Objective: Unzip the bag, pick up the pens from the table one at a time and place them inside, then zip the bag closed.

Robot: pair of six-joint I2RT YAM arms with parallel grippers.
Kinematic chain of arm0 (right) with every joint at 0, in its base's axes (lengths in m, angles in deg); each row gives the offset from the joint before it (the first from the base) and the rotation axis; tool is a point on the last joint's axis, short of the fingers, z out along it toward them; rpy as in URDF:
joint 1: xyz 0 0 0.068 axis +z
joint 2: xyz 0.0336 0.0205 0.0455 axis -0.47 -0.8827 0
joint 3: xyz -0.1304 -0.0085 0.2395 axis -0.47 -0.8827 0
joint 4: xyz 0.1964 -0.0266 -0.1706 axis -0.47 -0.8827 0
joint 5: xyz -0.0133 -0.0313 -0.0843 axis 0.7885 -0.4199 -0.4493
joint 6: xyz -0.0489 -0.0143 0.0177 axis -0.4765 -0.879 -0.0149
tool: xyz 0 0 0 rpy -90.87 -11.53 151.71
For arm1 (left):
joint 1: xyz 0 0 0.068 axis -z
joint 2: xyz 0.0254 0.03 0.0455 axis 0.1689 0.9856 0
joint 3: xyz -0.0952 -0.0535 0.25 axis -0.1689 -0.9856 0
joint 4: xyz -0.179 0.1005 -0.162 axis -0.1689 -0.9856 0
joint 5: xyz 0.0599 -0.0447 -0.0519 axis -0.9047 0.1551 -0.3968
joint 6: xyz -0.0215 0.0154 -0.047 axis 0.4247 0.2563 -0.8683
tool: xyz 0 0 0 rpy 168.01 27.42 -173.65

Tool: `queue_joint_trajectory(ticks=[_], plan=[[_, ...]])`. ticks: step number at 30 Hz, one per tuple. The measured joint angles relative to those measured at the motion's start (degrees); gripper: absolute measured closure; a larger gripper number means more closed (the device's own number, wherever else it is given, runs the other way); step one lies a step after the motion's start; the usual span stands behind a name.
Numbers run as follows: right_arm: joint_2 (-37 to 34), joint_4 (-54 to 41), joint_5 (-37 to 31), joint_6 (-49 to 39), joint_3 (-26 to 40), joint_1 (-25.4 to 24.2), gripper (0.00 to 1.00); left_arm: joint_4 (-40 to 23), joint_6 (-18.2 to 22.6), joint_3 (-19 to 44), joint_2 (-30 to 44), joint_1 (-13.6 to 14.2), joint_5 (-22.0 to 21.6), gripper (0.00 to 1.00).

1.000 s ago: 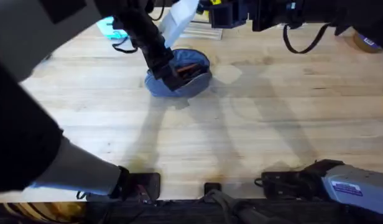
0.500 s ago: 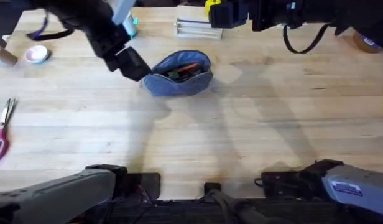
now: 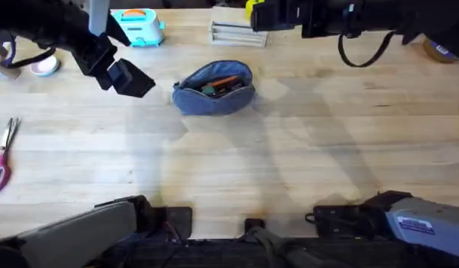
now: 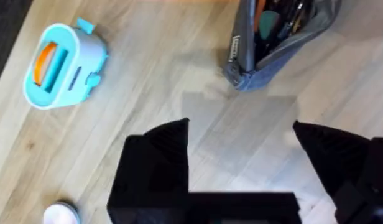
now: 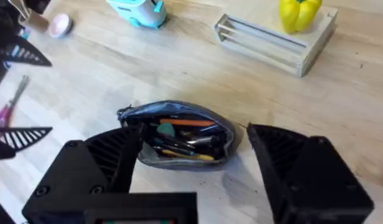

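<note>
overhead: the bag [image 3: 214, 88] lies unzipped in the upper middle of the table [image 3: 289, 164], an orange pen [image 3: 225, 80] inside. the left gripper [image 3: 125, 77] hovers at its left, apart, jaws spread, holding nothing. pink-handled scissors [image 3: 1, 160] lie at the left edge.

left wrist: the bag [image 4: 275, 43] is open, near a toy toaster [image 4: 62, 62].

right wrist: the right gripper [image 5: 194, 171] is wide open and empty, facing the bag [image 5: 179, 143].

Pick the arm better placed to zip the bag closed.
Right. Its open gripper points toward the unzipped bag with pens inside; the left gripper, also open, sits off to the bag's side.
</note>
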Motion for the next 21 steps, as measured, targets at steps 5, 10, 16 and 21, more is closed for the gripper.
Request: queue_joint_trajectory(ticks=[5, 10, 16, 21], plan=[[0.0, 1.3, 0.2, 1.6, 0.0, 0.0, 0.005, 1.0, 0.6, -1.3, 0.1, 0.0, 1.0, 0.006], [0.0, 1.8, 1.3, 1.0, 0.0, 0.9, 0.004, 5.2, 1.8, -8.0, 1.1, -1.3, 3.4, 0.007], [0.0, 1.4, 1.8, 0.4, 0.0, 2.7, 0.004, 7.5, 7.1, -14.3, 6.5, -6.4, 9.4, 0.007], [-3.6, -3.7, 1.9, -0.6, 3.0, 4.6, 0.004, 8.9, 13.9, -14.6, 13.3, -10.9, 16.2, 0.007]])
